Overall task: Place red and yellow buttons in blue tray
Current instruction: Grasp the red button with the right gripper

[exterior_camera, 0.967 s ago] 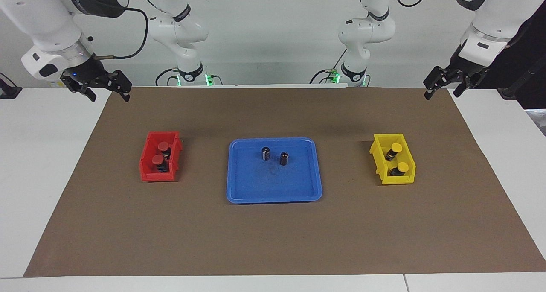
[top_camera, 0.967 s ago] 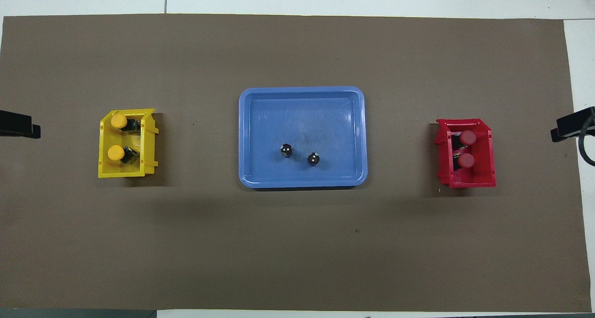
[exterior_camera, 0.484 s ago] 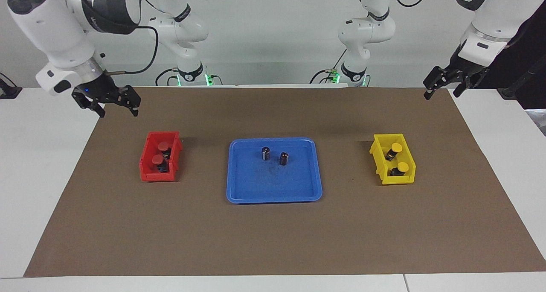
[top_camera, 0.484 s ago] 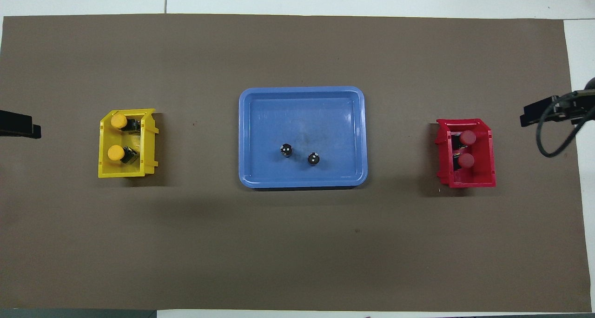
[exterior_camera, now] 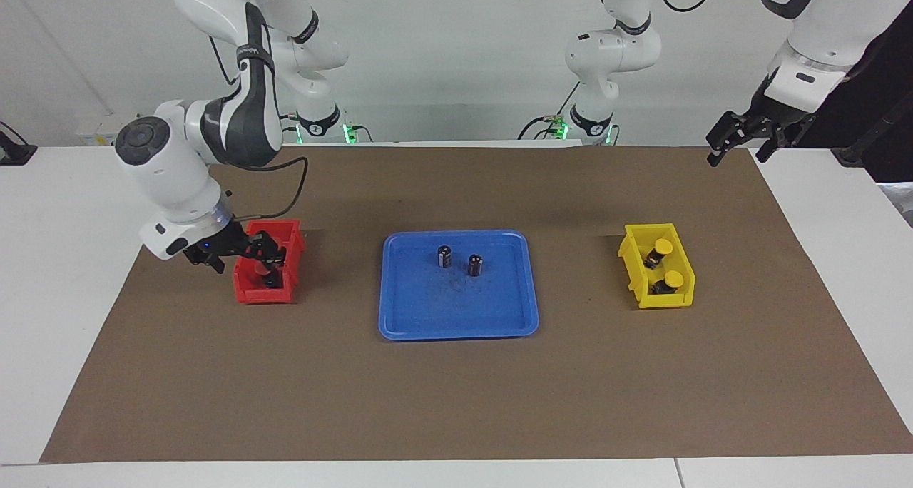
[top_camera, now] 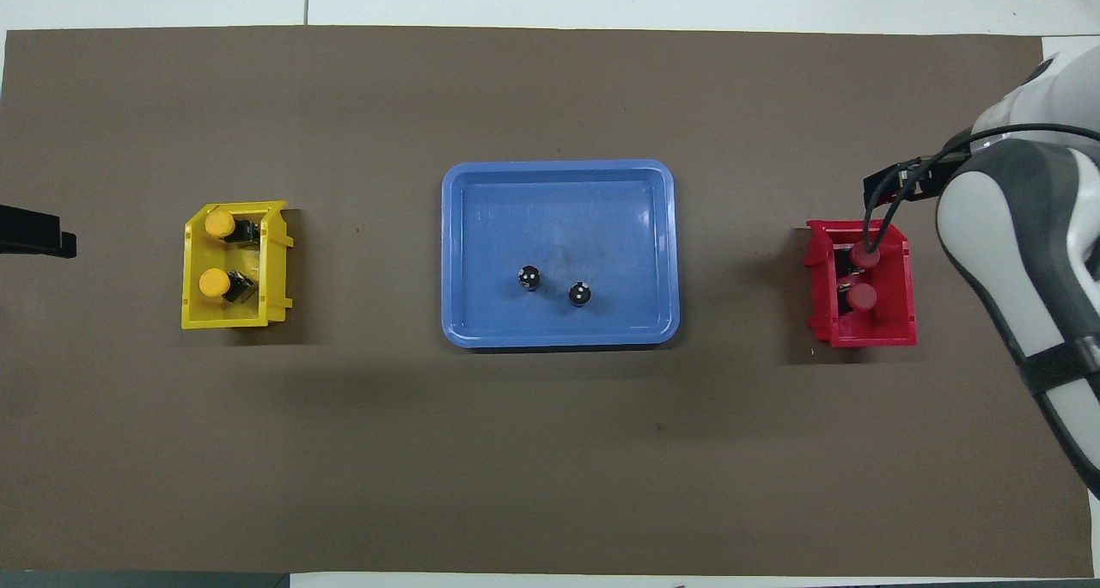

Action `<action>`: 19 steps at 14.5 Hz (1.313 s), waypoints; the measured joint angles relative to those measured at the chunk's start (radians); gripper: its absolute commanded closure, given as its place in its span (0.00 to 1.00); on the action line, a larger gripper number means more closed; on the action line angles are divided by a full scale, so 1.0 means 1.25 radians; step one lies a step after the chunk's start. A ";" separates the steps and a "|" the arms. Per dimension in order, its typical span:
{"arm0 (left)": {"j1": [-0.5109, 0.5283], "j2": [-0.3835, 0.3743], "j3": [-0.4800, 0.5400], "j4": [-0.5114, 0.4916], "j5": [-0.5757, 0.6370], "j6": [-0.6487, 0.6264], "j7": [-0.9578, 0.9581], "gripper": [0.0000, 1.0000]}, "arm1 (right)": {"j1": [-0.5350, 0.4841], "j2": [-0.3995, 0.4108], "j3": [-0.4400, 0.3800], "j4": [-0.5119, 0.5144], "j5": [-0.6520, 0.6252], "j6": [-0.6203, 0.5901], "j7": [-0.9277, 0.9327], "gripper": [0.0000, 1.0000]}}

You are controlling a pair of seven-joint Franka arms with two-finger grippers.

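Two red buttons (top_camera: 864,255) (top_camera: 860,297) lie in a small red bin (exterior_camera: 260,294) toward the right arm's end of the table. Two yellow buttons (exterior_camera: 663,246) (exterior_camera: 674,280) lie in a small yellow bin (exterior_camera: 663,301) toward the left arm's end. Between the bins sits the blue tray (exterior_camera: 456,329). My right gripper (exterior_camera: 258,256) is open and low over the red bin, and in the facing view it partly covers the buttons there. My left gripper (exterior_camera: 738,140) waits open above the middle of the mat's edge at its own end.
Two dark capless cylinders (exterior_camera: 444,256) (exterior_camera: 476,265) stand in the part of the tray nearer the robots. A brown mat (exterior_camera: 456,402) covers the table. The right arm (top_camera: 1014,253) reaches in over the mat beside the red bin (top_camera: 864,337).
The right arm has swung down from the middle of the mat's side edge to the red bin, its gripper now low over it. The left arm, bins, tray and buttons have not moved.
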 measured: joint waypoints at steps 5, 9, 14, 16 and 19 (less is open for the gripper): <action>0.000 -0.001 -0.001 -0.002 0.000 0.000 0.000 0.00 | 0.000 -0.006 -0.001 -0.063 0.003 0.020 0.000 0.25; 0.000 -0.001 -0.001 -0.002 0.000 0.000 0.000 0.00 | 0.000 -0.011 -0.001 -0.107 0.003 0.074 0.000 0.30; 0.000 -0.001 -0.001 -0.002 0.000 0.000 0.000 0.00 | 0.001 -0.011 0.001 -0.113 0.003 0.080 0.000 0.45; 0.000 -0.001 -0.001 -0.002 0.000 0.000 0.000 0.00 | 0.001 -0.011 0.001 -0.115 0.003 0.088 -0.002 0.46; 0.000 -0.001 -0.001 -0.002 0.000 0.000 0.000 0.00 | 0.001 -0.011 0.001 -0.119 0.003 0.095 -0.008 0.78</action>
